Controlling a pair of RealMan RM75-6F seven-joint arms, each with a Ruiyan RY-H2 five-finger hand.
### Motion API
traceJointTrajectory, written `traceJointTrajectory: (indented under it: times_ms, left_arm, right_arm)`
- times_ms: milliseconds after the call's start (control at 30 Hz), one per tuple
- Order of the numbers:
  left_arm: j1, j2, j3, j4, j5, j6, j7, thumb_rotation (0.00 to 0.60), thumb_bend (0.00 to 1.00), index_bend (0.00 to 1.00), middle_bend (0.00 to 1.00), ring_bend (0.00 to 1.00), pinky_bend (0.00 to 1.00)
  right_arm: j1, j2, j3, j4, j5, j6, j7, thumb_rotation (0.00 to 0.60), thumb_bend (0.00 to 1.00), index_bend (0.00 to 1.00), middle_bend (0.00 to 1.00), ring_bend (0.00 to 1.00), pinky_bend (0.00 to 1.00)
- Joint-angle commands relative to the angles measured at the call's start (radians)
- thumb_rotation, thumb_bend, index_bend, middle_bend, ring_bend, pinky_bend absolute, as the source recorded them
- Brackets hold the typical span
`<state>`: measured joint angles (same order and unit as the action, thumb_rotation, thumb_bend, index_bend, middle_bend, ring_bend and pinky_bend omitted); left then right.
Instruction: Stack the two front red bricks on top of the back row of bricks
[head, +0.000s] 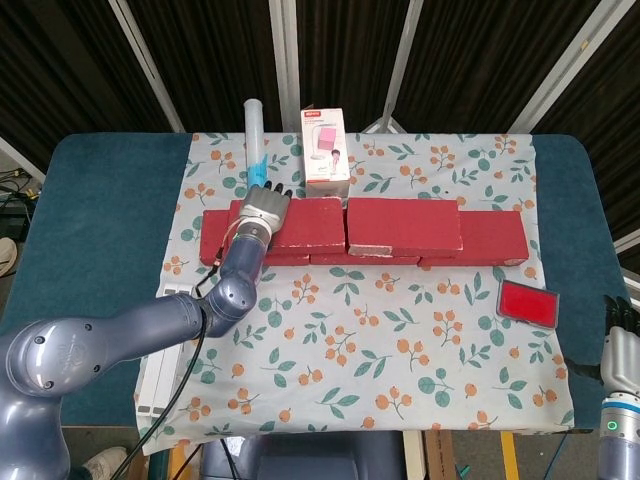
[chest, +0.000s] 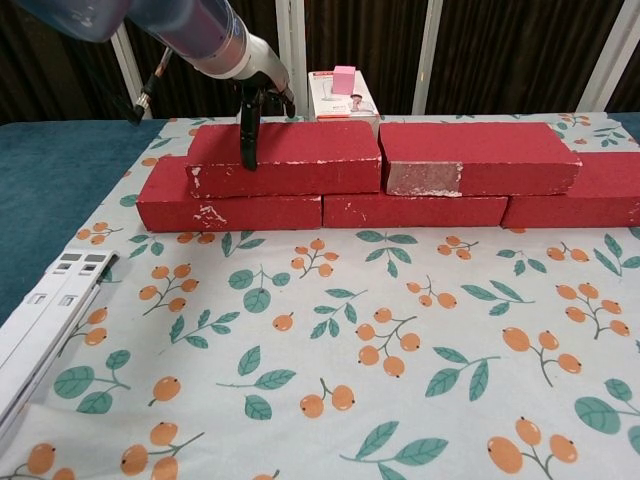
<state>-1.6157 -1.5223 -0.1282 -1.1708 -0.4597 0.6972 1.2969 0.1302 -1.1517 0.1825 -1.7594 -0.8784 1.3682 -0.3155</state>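
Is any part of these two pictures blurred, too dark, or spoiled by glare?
Head view: evenly lit and sharp; only the background behind the blue table is dark. Chest view: the left arm at the top left is near the lens and soft, while the upper red bricks and the floral cloth stay sharp; no glare.
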Motion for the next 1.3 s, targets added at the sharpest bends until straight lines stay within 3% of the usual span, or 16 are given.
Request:
traceJointTrajectory:
  times_ms: [33,267,467,700,1000,1300]
  left_arm:
    - [0.001,0.041,-0.019,-0.051,0.009,0.019,-0.007,0.6,0.0,0.0,0.0,0.0,0.17]
    - [0.052,0.249,-0.08,-0.265,0.087,0.052,-0.103,0.6,0.0,0.0,0.0,0.0,0.16]
    - [0.171,0.407,-0.04,-0.434,0.222,0.084,-0.208,0.6,0.0,0.07,0.12,0.0,0.16]
    - [0.308,0.514,0.013,-0.532,0.348,0.01,-0.334,0.6,0.0,0.19,0.16,0.0,0.16]
    - [0.345,0.508,0.102,-0.526,0.45,-0.047,-0.39,0.6,0.0,0.21,0.15,0.0,0.14]
    - [0.312,0.415,0.164,-0.455,0.461,-0.067,-0.431,0.6,0.0,0.18,0.14,0.0,0.14]
  right_arm:
    - [0.002,-0.002,0.001,0.003,0.005,0.0,-0.004,0.6,0.07,0.0,0.01,0.0,0.0]
    - [0.004,-0.004,0.0,0.003,0.006,-0.005,-0.007,0.6,0.07,0.0,0.02,0.0,0.0]
    - [-0.002,0.003,-0.002,-0.007,-0.009,0.005,0.004,0.6,0.07,0.0,0.03,0.0,0.0]
    - [-0.005,-0.003,-0.006,-0.015,-0.021,0.018,-0.002,0.6,0.07,0.0,0.03,0.0,0.0]
    - [-0.004,-0.014,-0.005,-0.017,-0.021,0.031,-0.014,0.6,0.07,0.0,0.03,0.0,0.0]
    - [-0.004,-0.015,-0.002,-0.015,-0.017,0.027,-0.01,0.6,0.07,0.0,0.03,0.0,0.0]
